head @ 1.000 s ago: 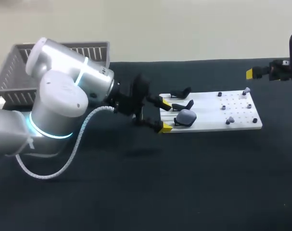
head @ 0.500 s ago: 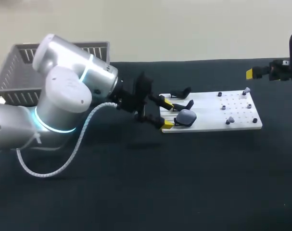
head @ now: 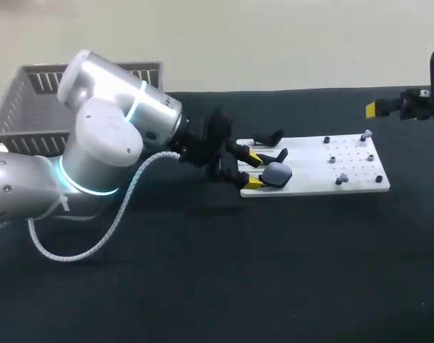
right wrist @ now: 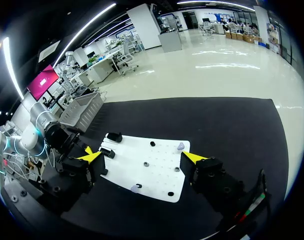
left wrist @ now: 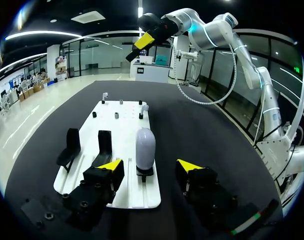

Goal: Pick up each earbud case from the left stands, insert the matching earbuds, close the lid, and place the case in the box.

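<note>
Looking down from the head view, the left gripper (head: 253,169) sits at the near end of a white board (head: 324,187) on the black bench (head: 274,271), its jaws spread wide. The grey-blue earbud case (head: 277,174) stands on the frontmost of three stands (head: 271,136); the two behind it are bare. The case lies just ahead of the yellow tips. Small earbuds (head: 342,179) are dotted over the board's far end, and the basket (head: 31,107) for finished cases waits behind the left arm, well apart from the board.

From the left wrist view, the case stands upright on its stand, just ahead of the gap between the jaws and touching neither finger, so nothing is gripped. It looks like a smooth, rounded, hard shell: probably light and stiff, but slippery, and likely to squirt out of a pinch set on its domed top. The safer hold, I judge, is across the two broad flanks of the lower body, low enough to leave the lid free to swing. No lid seam can be made out.

From the right wrist view, the right gripper (right wrist: 141,156) hangs above the board's earbud end, jaws wide apart and holding nothing. The case is too small here to tell.
</note>
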You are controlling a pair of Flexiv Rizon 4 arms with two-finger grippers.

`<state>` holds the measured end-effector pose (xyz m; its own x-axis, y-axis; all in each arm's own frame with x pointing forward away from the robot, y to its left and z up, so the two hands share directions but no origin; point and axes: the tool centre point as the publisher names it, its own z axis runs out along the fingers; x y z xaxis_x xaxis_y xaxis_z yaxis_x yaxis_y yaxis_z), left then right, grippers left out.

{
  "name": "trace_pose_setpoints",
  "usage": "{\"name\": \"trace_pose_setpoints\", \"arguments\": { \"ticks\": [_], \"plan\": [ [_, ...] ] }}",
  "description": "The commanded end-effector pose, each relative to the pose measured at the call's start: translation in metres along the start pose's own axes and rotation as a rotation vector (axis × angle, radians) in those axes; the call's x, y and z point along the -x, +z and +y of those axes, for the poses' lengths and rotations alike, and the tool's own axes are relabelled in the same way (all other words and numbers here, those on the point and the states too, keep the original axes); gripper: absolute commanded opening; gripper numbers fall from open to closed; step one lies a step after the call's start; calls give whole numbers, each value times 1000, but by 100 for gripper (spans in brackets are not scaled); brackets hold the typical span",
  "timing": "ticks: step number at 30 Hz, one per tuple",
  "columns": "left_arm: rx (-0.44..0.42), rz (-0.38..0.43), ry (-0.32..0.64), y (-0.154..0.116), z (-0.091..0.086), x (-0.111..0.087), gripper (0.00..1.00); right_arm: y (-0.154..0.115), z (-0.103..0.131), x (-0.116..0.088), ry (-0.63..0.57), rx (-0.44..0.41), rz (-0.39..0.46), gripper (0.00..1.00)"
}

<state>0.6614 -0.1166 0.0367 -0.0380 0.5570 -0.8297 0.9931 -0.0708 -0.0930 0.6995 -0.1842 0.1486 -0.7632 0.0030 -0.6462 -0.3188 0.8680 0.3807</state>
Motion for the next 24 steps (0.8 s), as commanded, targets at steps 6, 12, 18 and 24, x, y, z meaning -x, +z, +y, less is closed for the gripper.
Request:
{"name": "trace_pose_setpoints", "arguments": {
  "ticks": [6,12,18,24],
  "plan": [
    [-28,-11,5,8,8,0,64,-1,0,0,0,-1,0,100],
    [-33,-7,8,11,10,1,60,-1,0,0,0,-1,0,100],
    [-42,-10,13,14,11,2,53,-1,0,0,0,-1,0,100],
    [-47,-15,15,15,11,2,47,-1,0,0,0,-1,0,100]
  ]
}}
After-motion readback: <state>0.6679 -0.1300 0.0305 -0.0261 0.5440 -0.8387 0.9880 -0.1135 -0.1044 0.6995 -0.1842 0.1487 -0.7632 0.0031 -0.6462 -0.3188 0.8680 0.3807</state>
